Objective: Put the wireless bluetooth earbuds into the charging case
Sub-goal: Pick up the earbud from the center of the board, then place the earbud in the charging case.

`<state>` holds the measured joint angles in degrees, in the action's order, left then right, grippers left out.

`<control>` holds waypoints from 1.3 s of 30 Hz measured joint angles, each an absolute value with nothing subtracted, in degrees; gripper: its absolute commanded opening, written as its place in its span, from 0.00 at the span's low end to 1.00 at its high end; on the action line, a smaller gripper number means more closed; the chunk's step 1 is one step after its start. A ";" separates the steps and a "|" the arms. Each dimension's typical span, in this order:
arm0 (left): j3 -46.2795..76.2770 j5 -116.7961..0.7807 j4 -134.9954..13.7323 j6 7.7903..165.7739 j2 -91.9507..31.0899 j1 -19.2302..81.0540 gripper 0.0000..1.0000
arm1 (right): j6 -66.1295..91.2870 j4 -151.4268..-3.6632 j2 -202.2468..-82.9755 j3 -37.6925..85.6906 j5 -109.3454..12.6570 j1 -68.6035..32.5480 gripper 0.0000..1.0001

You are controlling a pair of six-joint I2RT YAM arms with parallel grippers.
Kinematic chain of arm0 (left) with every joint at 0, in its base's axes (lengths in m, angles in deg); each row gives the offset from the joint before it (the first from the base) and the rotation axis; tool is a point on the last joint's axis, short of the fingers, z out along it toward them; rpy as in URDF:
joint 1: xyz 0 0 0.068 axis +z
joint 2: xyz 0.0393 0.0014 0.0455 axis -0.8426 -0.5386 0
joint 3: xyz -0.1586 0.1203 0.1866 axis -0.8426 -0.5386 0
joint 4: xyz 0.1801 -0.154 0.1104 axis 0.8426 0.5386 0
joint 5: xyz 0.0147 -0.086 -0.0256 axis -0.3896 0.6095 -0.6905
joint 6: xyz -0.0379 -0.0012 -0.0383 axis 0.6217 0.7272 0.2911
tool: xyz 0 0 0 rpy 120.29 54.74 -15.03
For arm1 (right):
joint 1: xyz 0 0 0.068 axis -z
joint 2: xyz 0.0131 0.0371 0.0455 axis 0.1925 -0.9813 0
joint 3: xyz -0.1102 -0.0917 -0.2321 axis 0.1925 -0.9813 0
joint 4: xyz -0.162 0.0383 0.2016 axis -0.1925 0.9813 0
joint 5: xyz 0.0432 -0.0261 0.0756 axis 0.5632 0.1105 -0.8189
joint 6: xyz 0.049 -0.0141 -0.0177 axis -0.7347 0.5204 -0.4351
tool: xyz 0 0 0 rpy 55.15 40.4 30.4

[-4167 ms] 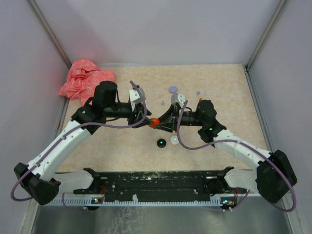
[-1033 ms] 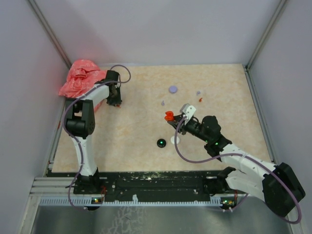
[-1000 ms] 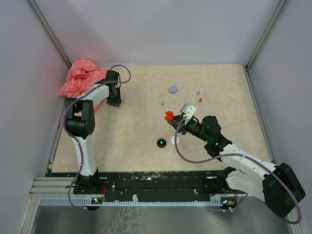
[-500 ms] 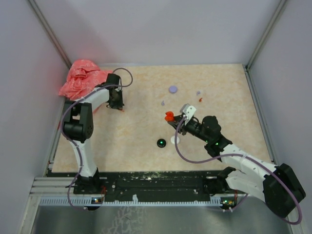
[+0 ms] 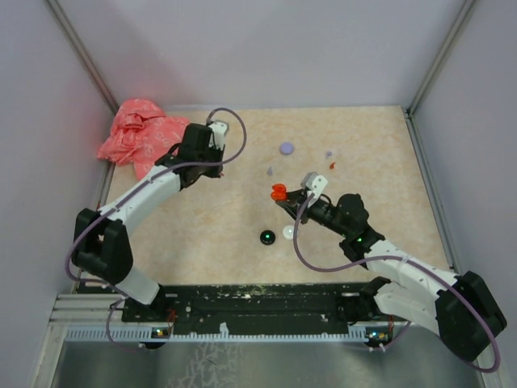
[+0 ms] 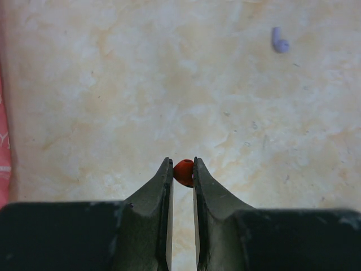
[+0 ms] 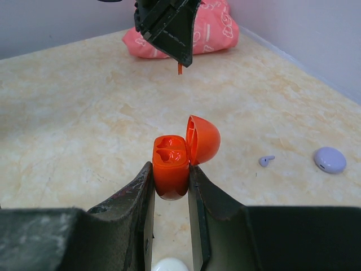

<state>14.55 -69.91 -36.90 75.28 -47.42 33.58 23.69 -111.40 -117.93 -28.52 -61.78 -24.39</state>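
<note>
My left gripper (image 6: pixel 181 165) is shut on an orange-red earbud (image 6: pixel 183 172), pinched at the fingertips above the table. In the top view this gripper (image 5: pixel 215 164) hangs right of the pink bag. In the right wrist view its earbud's stem (image 7: pixel 180 68) pokes down from the fingers. My right gripper (image 7: pixel 171 174) is shut on the orange charging case (image 7: pixel 169 155), held upright with its lid (image 7: pixel 203 140) flipped open and both sockets empty. From above, the case (image 5: pixel 279 192) sits mid-table in that gripper (image 5: pixel 284 199). Another orange-red earbud (image 5: pixel 333 165) lies at the far right.
A crumpled pink bag (image 5: pixel 141 133) fills the far left corner. A lilac disc case (image 5: pixel 287 148) and two lilac earbuds (image 5: pixel 270 170) (image 5: pixel 329 153) lie behind the right gripper. A black case (image 5: pixel 266 237) and a white case (image 5: pixel 288 233) rest in front of it.
The left gripper closed on the orange-red earbud beside the pink bag, then swung right and away from the bag with it. The right gripper and case stayed put.
</note>
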 measured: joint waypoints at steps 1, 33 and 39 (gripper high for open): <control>13.50 -69.86 -37.75 74.32 -45.70 32.68 0.14 | 23.62 -111.96 -117.93 -28.52 -61.89 -24.39 0.00; -0.27 -56.68 -58.58 50.17 -18.42 6.95 0.19 | 17.87 -128.97 -123.13 -28.78 -68.73 -24.39 0.00; -0.48 -55.15 -58.60 47.46 -18.25 4.86 0.19 | 17.07 -129.84 -123.13 -28.78 -69.67 -24.39 0.00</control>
